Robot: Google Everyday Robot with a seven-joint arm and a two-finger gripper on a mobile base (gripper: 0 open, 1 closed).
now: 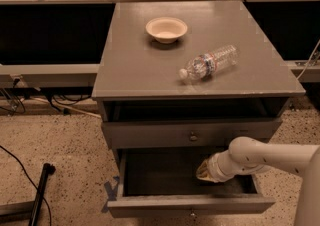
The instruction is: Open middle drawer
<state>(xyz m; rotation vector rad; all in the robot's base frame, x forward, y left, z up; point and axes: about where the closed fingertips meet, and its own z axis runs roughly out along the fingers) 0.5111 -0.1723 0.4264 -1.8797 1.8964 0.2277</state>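
The middle drawer stands pulled out from the grey cabinet, its dark inside showing, just below the top drawer; the claw sits inside the open drawer toward its right side, at the end of the white arm reaching in from the right; whether it is released or clenched I cannot tell; on the cabinet top a bowl stands near the back edge and a plastic bottle lies on its side nearer the right front corner.

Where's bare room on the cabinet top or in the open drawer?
Cabinet top: bare left of the bowl and bottle, and along the front edge. Middle drawer: left half bare; the tool crowds its right side.
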